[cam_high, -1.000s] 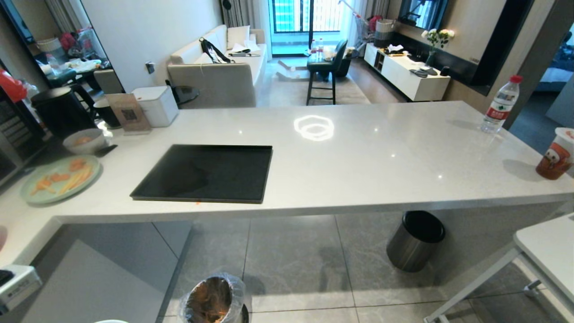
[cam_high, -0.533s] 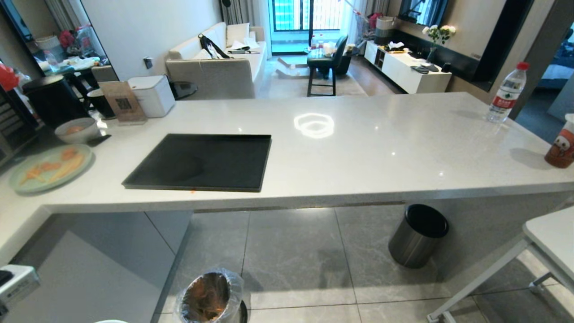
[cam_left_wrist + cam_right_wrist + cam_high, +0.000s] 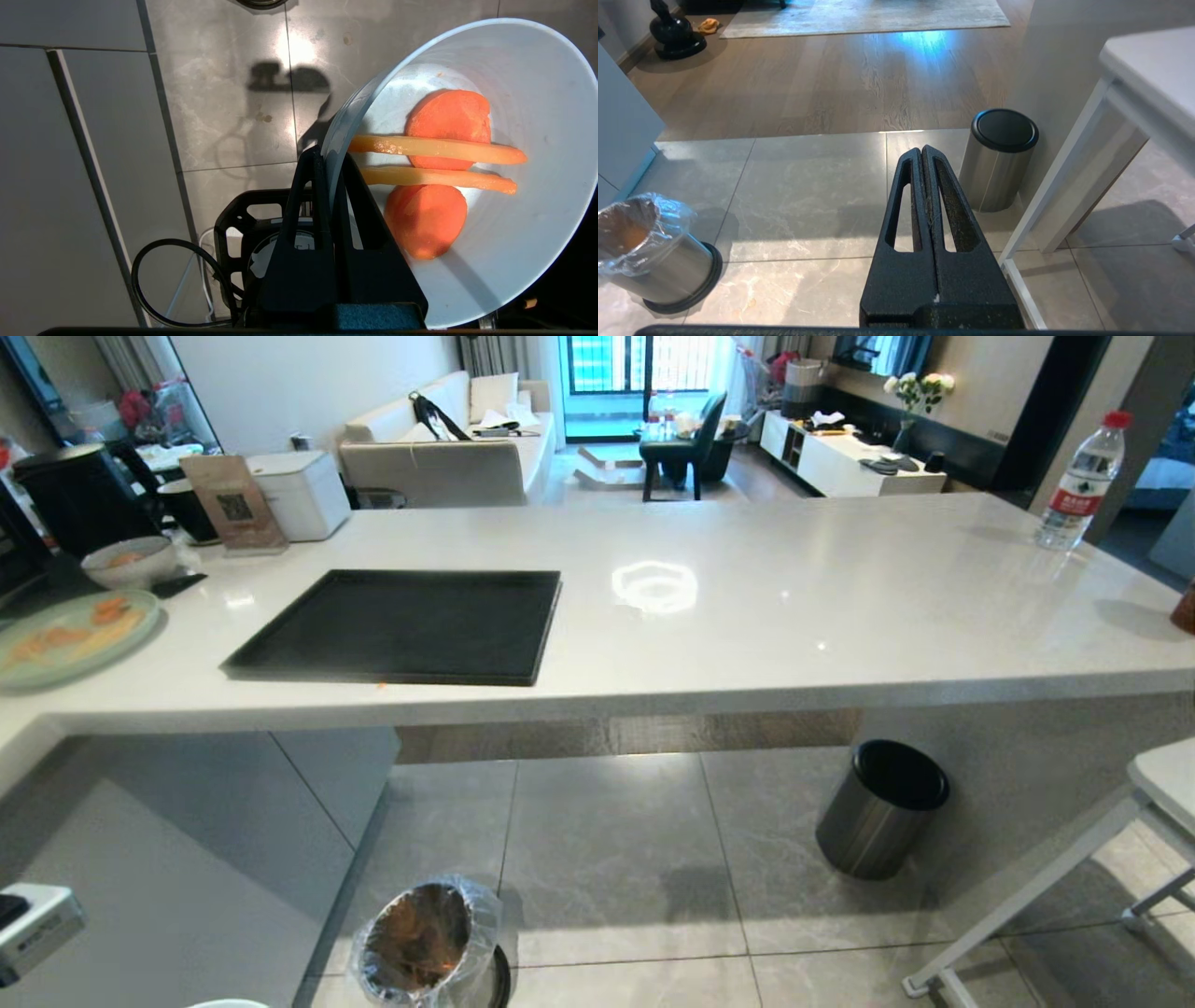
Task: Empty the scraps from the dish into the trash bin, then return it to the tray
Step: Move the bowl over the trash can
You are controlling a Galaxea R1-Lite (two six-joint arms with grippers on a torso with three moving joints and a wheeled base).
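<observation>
Countertop [image 3: 794, 616]: white, spans head view. No legible writing; water bottle [image 3: 1078, 485] at 2 o'clock carries a red label, text unreadable; QR-code placard [image 3: 231, 504] at 10 o'clock.

Tray [image 3: 401, 627]: black, rect., long axis left-right, lies flat at approx. 10 o'clock of counter centre.

Trash bin [image 3: 425, 947]: shiny metal w/ clear liner, on floor at 7 o'clock, mouth up.

Dish [image 3: 537, 140]: held over floor tiles, mouth up. Left gripper [image 3: 329, 186] clenched on its rim.

Scraps [image 3: 437, 168]: inside dish; two orange slices, two yellow sticks w/ long axes parallel.

Right gripper [image 3: 923, 161]: clenched, nothing held, above floor.
</observation>
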